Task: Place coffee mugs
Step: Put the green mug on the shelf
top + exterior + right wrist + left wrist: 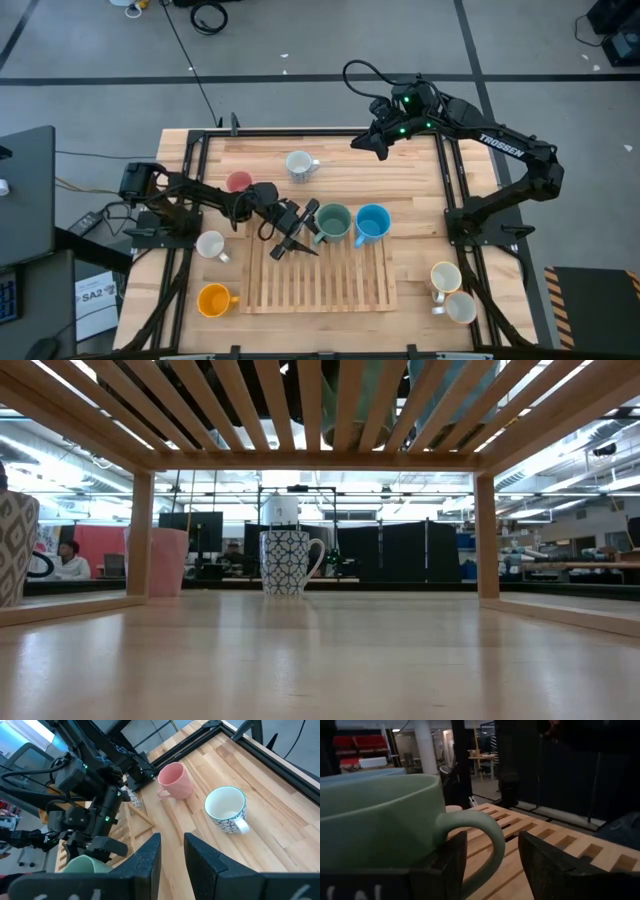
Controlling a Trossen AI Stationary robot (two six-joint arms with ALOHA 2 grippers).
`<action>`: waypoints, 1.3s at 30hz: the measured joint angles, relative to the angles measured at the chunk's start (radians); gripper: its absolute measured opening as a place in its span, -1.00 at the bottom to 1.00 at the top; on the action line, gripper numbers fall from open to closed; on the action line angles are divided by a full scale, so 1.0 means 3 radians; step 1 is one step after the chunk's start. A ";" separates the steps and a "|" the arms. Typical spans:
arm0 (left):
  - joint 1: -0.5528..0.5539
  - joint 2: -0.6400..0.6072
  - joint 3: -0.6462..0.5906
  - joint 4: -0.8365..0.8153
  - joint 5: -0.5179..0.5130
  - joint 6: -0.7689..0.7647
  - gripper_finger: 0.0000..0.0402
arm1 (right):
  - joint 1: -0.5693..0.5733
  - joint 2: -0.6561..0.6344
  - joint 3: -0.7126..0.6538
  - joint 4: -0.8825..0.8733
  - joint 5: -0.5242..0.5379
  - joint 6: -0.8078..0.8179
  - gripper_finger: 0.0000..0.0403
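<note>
In the high view, the left gripper (300, 232) stands over the slatted wooden rack (340, 285), right beside the green mug (333, 222), which sits on the rack's far edge. The mug lies just ahead of the fingertips and a little to their right, and the blue mug (372, 222) touches it on the side away from the gripper. The right gripper (367, 146) waits well apart, above the far edge of the table, so the left arm is clearly the nearer one.

In the low view, the camera looks under the rack slats; the undersides of the two mugs show through them, and so do dark parts of the left gripper. A patterned white mug (289, 562) and a pink mug (162, 561) stand on the table beyond.

In the left wrist view, the green mug (385, 820) fills the space just ahead. Its handle (485, 837) curves down into the gap between the two dark fingers (555, 865), which are spread and do not press on it: the grasp looks released, with the mug standing on the rack. A straight pull back, along the line of the handle, would probably clear it.

In the right wrist view, the right gripper's own fingers (200, 855) stand a little parted with nothing between them.
</note>
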 joint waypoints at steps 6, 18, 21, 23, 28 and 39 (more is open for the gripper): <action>0.0020 -0.0001 0.0000 0.0000 -0.0006 -0.0007 -0.08 | 0.0000 0.0000 0.0000 -0.0001 -0.0009 0.0000 -0.56; 0.0022 -0.0020 0.0000 -0.0019 -0.0005 -0.0088 -0.08 | 0.0000 0.0000 0.0000 0.0000 -0.0010 0.0001 -0.55; 0.0021 -0.0020 0.0000 -0.0049 -0.0006 -0.0088 -0.08 | 0.0000 0.0000 0.0000 -0.0001 -0.0010 0.0001 -0.56; 0.0022 -0.0020 0.0000 -0.0042 -0.0007 -0.0087 -0.08 | 0.0002 0.0000 0.0000 -0.0001 -0.0010 0.0001 -0.56; 0.0022 -0.0020 0.0000 -0.0047 -0.0007 -0.0088 -0.08 | 0.0003 0.0000 0.0000 -0.0001 -0.0010 0.0001 -0.55; 0.0093 -0.0232 -0.0001 -0.0339 -0.0006 -0.0090 -0.08 | 0.0003 0.0000 0.0000 -0.0001 -0.0011 0.0001 -0.55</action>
